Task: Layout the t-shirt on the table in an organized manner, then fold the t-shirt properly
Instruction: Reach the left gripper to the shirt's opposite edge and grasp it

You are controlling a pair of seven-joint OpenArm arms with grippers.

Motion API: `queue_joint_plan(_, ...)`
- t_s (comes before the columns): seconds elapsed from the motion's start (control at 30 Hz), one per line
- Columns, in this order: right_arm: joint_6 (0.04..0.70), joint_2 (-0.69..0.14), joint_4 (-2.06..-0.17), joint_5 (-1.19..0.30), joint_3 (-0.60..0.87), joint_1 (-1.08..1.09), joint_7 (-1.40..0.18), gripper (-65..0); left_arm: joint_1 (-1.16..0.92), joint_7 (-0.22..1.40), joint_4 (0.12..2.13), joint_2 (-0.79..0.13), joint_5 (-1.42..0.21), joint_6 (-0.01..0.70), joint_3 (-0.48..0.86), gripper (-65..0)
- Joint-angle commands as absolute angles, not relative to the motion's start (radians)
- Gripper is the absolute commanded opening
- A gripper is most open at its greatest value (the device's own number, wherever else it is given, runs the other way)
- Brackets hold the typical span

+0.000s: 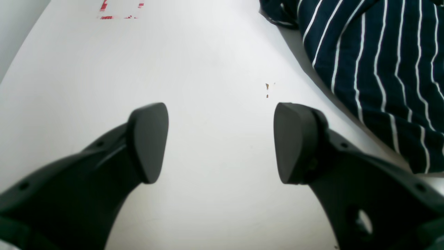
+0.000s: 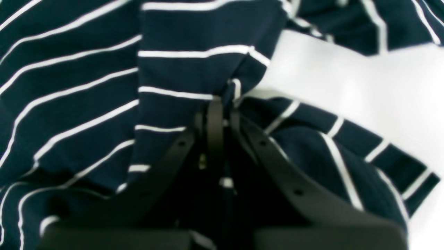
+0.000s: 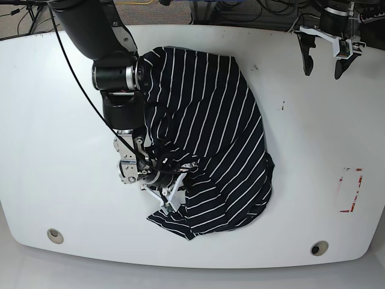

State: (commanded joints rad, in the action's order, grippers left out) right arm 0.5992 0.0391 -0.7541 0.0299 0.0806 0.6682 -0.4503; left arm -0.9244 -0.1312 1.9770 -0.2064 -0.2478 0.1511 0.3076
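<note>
My right gripper (image 2: 222, 104) was clamped on a fold of the rumpled t-shirt (image 3: 210, 138) mid-table (image 3: 48, 120); cloth hid its fingertips. My left gripper (image 1: 221, 142) hung spread and empty, well apart from the shirt.

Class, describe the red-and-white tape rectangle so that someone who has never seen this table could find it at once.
Start at the white table and find the striped t-shirt heaped near its middle. In the base view, look right of it, toward the table's right edge: the tape rectangle lies flat there, the only red mark on the surface.
</note>
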Motion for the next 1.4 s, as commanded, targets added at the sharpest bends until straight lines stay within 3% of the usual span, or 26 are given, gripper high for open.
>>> queue_joint_plan(0.27,0.599,0.036,-1.086,0.030,0.081,0.585,-0.538,-65.0,-0.874,-0.005,1.983,-0.209,-0.251,0.151,0.208,-21.0)
queue_joint_plan(0.6,0.599,0.035,-1.392,0.030,0.079,0.539,-0.633,-65.0,-0.805,0.021,1.977,-0.208,-0.249,0.151,0.025,-20.8)
queue_joint_plan(0.97,0.599,0.019,-1.584,0.030,0.079,0.535,-0.728,-65.0,-0.631,0.268,1.971,-0.200,-0.249,0.151,-0.136,-20.8)
queue_joint_plan(1.4,0.599,-0.027,-1.672,0.030,0.028,0.516,-0.734,-65.0,-0.487,0.487,1.897,-0.122,-0.243,0.151,-0.151,-21.0)
